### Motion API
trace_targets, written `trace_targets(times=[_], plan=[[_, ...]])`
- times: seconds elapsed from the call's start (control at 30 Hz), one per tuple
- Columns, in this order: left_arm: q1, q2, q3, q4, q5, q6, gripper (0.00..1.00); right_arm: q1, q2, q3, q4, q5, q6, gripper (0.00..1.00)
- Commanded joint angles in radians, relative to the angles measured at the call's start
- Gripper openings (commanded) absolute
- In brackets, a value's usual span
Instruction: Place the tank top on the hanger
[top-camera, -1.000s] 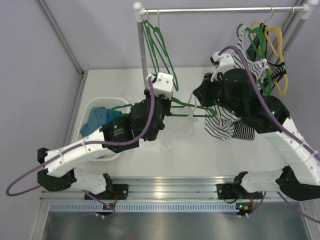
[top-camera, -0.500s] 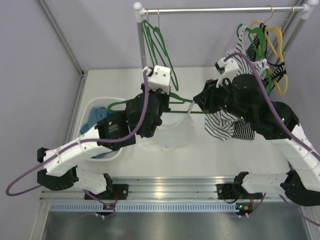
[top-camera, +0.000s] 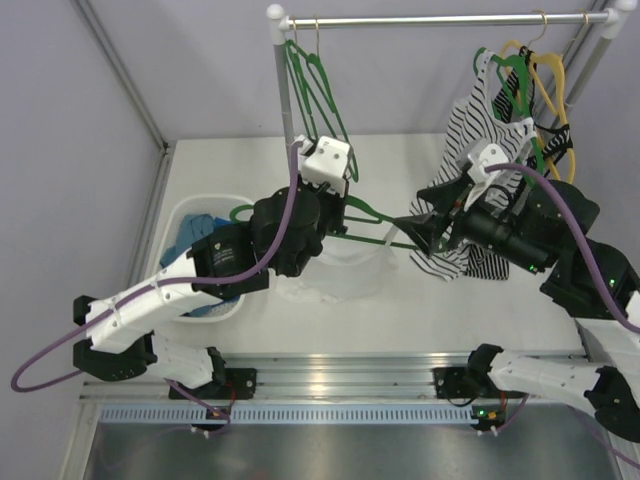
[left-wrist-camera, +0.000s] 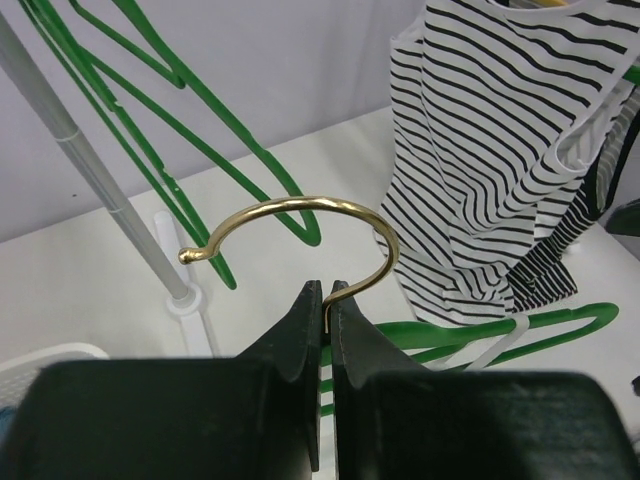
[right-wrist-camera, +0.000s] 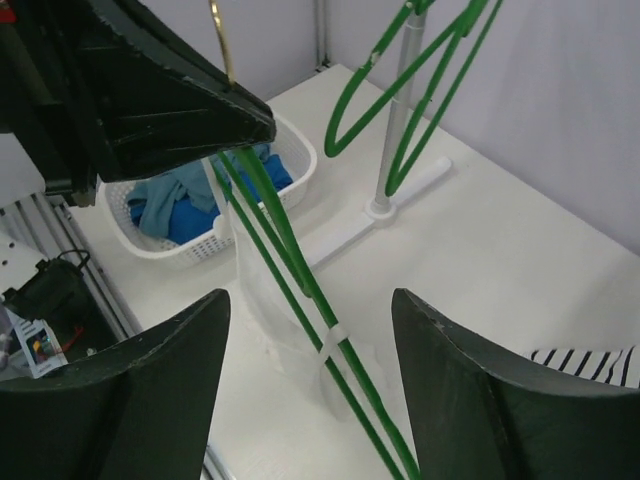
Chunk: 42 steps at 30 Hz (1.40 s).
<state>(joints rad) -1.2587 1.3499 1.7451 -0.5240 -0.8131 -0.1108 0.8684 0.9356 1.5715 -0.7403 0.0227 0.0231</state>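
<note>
The green hanger (top-camera: 368, 212) hangs in the air by its gold hook (left-wrist-camera: 300, 205), and my left gripper (left-wrist-camera: 322, 296) is shut on that hook's stem. The white tank top (top-camera: 345, 268) droops from the hanger's lower bar, with one narrow strap (right-wrist-camera: 331, 341) wrapped over the green wires (right-wrist-camera: 296, 276). My right gripper (right-wrist-camera: 312, 310) is open just off the hanger's right end (top-camera: 418, 232). The wires and strap lie between its fingers (right-wrist-camera: 195, 350) without touching either one. The rest of the top's upper edge is hidden behind my left arm.
A clothes rail (top-camera: 440, 20) on a pole (top-camera: 284, 95) carries spare green hangers (top-camera: 318, 90), a black-and-white striped top (top-camera: 466, 120) and a yellow hanger (top-camera: 556, 90). A white basket (top-camera: 180, 215) with blue clothes (top-camera: 195, 240) sits at the left.
My right gripper has opened and drawn back to the right, off the hanger's end. My left arm has turned the hanger a little, and the tank top now hangs under it.
</note>
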Motion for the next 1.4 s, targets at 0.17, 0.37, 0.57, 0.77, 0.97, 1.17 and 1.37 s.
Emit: trace_targets(times=[0.17,0.37,0.57,0.77,0.97,1.17,1.37], plan=[[-0.005,-0.051,0.044,-0.019,0.127,-0.033,0.00,0.007,0.034,-0.076,0.102,-0.178,-0.161,0.67],[-0.005,-0.054,0.054,-0.025,0.164,-0.036,0.00,0.007,0.077,-0.110,0.142,-0.199,-0.160,0.68],[-0.005,-0.067,0.053,-0.025,0.175,-0.030,0.00,0.007,0.097,-0.125,0.163,-0.214,-0.147,0.57],[-0.005,-0.075,0.041,-0.018,0.184,-0.023,0.00,0.007,0.083,-0.163,0.202,-0.222,-0.126,0.31],[-0.005,-0.086,0.027,-0.001,0.193,-0.007,0.01,0.007,0.051,-0.211,0.232,-0.242,-0.089,0.04],[-0.005,-0.103,-0.005,0.022,0.192,0.006,0.41,0.009,-0.003,-0.238,0.237,-0.237,-0.049,0.00],[-0.005,-0.118,-0.022,0.042,0.206,0.025,0.53,0.009,-0.063,-0.269,0.214,-0.236,-0.031,0.00]])
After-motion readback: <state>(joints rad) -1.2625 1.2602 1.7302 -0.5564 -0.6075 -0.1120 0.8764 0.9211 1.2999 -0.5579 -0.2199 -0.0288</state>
